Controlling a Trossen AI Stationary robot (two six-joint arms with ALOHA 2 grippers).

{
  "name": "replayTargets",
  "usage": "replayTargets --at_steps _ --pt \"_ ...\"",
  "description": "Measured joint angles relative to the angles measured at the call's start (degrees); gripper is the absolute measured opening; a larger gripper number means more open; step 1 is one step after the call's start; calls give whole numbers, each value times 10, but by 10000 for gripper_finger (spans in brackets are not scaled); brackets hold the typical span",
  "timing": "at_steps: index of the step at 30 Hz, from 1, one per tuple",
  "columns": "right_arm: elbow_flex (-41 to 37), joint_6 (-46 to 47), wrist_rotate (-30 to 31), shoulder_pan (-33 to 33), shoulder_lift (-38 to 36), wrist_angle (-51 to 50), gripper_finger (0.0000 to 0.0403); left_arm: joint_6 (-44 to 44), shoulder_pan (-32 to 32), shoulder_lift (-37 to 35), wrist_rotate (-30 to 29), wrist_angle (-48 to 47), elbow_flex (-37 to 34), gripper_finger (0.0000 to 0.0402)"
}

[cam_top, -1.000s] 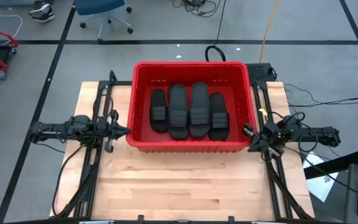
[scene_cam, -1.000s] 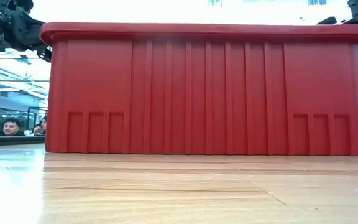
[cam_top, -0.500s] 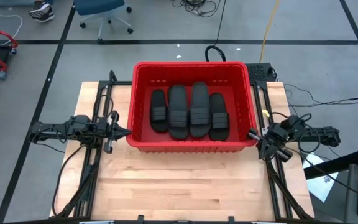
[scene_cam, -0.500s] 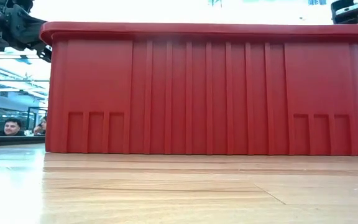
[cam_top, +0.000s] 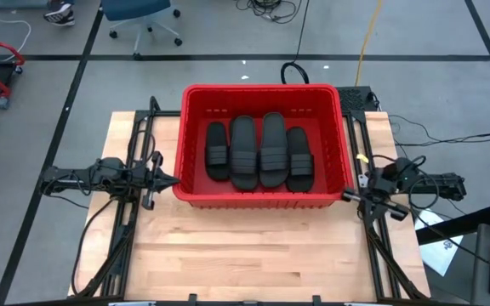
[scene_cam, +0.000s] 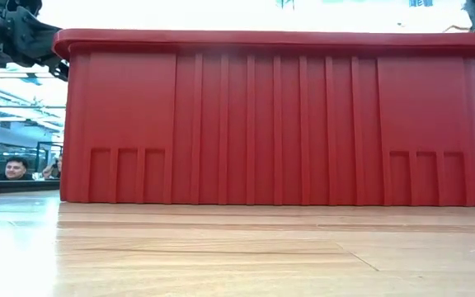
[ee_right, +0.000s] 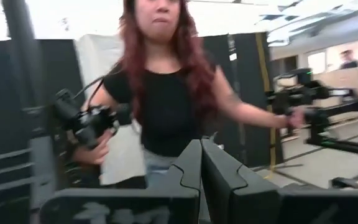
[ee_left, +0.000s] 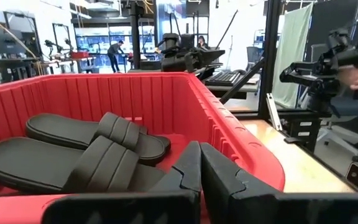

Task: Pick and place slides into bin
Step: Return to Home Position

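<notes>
From above, you see four black ribbed-strap slides (cam_top: 272,151) lying side by side inside the large red plastic bin (cam_top: 262,201), their long axes running front to back. The left gripper (cam_top: 167,179) and right gripper (cam_top: 351,194) flank its front corners, about equally near. At table level, only the bin's ribbed wall shows. Each wrist view shows its gripper closed tight on nothing; the left looks onto two slides, the right toward a person (ee_right: 166,112).

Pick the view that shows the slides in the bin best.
High view: it looks straight down into the red bin and shows four slides side by side. Left wrist view catches only two, at a low angle over the rim. Low view shows just its outer wall; right wrist view faces away, no slides.
</notes>
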Motion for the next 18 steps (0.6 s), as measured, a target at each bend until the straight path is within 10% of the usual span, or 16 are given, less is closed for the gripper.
replayTargets --at_steps 6,18 --pt "0 26 -31 0 0 120 0 9 0 0 -55 5 0 8" --pt "0 -50 -72 34 0 -47 0 17 0 0 -74 14 1 11"
